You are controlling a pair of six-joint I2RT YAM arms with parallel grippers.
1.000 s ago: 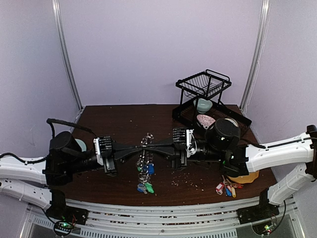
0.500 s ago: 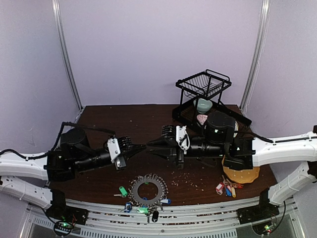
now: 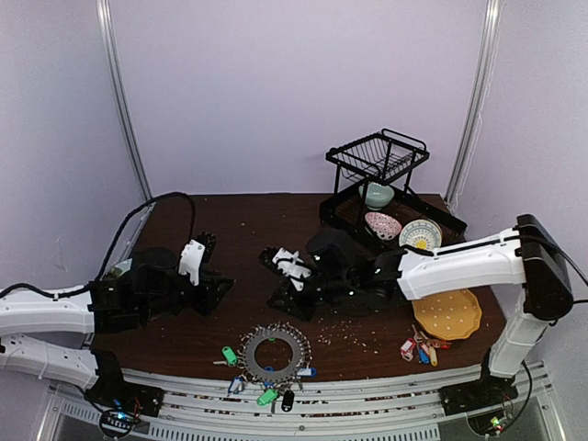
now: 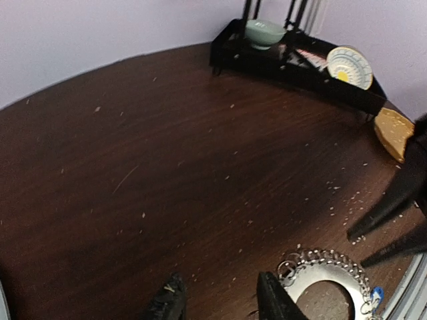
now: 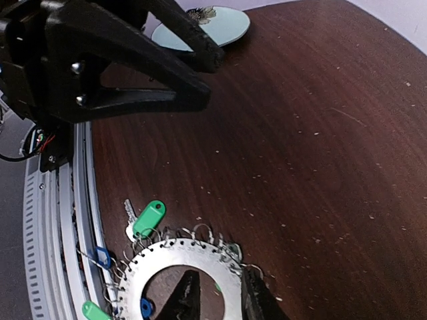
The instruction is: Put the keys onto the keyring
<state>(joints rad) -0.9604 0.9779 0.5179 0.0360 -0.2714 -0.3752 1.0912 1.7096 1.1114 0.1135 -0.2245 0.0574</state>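
Note:
The keyring (image 3: 273,353), a wide flat silver ring edged with small wire loops, lies flat on the table by the front edge. Green (image 3: 228,354) and blue tagged keys hang from its loops. In the right wrist view a green tagged key (image 5: 147,217) sticks out at the keyring's (image 5: 200,257) left. My right gripper (image 3: 281,300) hovers open above it, its fingertips (image 5: 257,299) framing the band (image 5: 220,300) without touching. My left gripper (image 3: 218,292) is open and empty (image 4: 220,303), left of the keyring (image 4: 313,270).
A loose bunch of red, yellow and blue tagged keys (image 3: 420,349) lies front right beside an orange plate (image 3: 447,314). A black dish rack (image 3: 377,165) with a bowl and plates stands back right. A pale plate (image 5: 203,27) lies far left. Crumbs dot the table.
A second ago both grippers held the keyring hanging between them. It has dropped flat onto the table near the front edge, and both grippers have opened and drawn back.

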